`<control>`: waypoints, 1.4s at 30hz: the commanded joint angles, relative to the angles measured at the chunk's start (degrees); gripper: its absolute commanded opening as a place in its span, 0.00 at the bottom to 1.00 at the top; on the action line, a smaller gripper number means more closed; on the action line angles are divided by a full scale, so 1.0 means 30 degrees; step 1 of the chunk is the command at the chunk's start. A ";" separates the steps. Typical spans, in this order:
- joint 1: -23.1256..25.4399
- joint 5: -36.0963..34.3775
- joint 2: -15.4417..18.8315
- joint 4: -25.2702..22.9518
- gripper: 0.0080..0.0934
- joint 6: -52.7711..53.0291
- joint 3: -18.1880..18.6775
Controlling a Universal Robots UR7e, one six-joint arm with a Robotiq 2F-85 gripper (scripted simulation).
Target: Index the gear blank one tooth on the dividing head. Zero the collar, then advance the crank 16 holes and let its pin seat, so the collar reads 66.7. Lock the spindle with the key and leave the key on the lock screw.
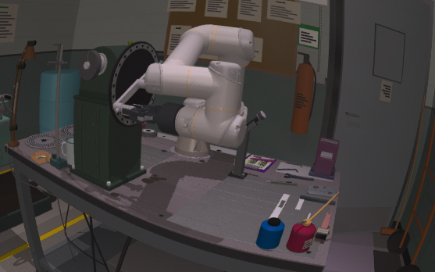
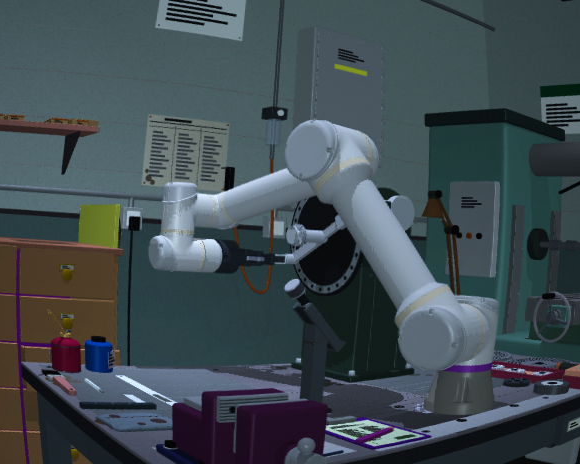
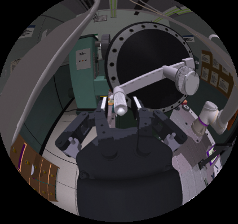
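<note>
At the left end of the bench stands the dark green dividing head point(image 1: 104, 129), with its black hole plate point(image 3: 151, 67) facing the arm. A grey crank arm point(image 3: 149, 77) runs from the knurled hub collar point(image 3: 187, 79) down to the crank handle point(image 3: 119, 100), which lies between the fingers of my open gripper point(image 3: 120, 103) near the plate's lower edge. The gear blank point(image 1: 91, 64) sits on the spindle at the head's far side. The key sits in the tilted socket of its stand.
A blue can point(image 1: 270, 233) and a red oil can point(image 1: 302, 235) stand at the bench's near right corner. A key holder stand point(image 1: 245, 146) rises beside my base, and a purple vise point(image 2: 251, 425) sits on the bench edge. A white mug point(image 1: 68, 150) stands left of the head.
</note>
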 commanded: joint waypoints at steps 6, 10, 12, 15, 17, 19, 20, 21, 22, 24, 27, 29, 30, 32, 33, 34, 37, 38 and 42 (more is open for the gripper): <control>0.0037 0.0036 0.0001 0.0025 0.47 0.0000 -0.0066; 0.0098 0.0096 0.0050 0.0062 0.47 0.0000 -0.0156; 0.0141 0.0138 0.0086 0.0089 0.47 0.0000 -0.0219; 0.0220 0.0217 0.0154 0.0139 0.47 0.0000 -0.0339; 0.0283 0.0280 0.0209 0.0179 0.47 0.0000 -0.0434; 0.0352 0.0349 0.0270 0.0225 0.47 0.0000 -0.0542; 0.0390 0.0386 0.0303 0.0249 0.47 0.0000 -0.0600; 0.0428 0.0425 0.0338 0.0275 0.47 0.0000 -0.0660; 0.0468 0.0465 0.0374 0.0302 0.47 0.0000 -0.0723; 0.0551 0.0547 0.0450 0.0359 0.47 0.0000 -0.0857; 0.0681 0.0678 0.0572 0.0450 0.47 0.0000 -0.1070; 0.0770 0.0767 0.0657 0.0514 0.47 0.0000 -0.1220; 0.0815 0.0812 0.0700 0.0547 0.47 0.0000 -0.1296; 0.0904 0.0902 0.0787 0.0613 0.47 0.0000 -0.1450; 0.0948 0.0946 0.0831 0.0646 0.47 0.0000 -0.1527; 0.0991 0.0990 0.0874 0.0679 0.47 0.0000 -0.1603; 0.1117 0.1116 0.1002 0.0777 0.47 0.0000 -0.1829; 0.1157 0.1156 0.1043 0.0808 0.47 0.0000 -0.1902; 0.1303 0.1303 0.1196 0.0927 0.47 0.0000 -0.2174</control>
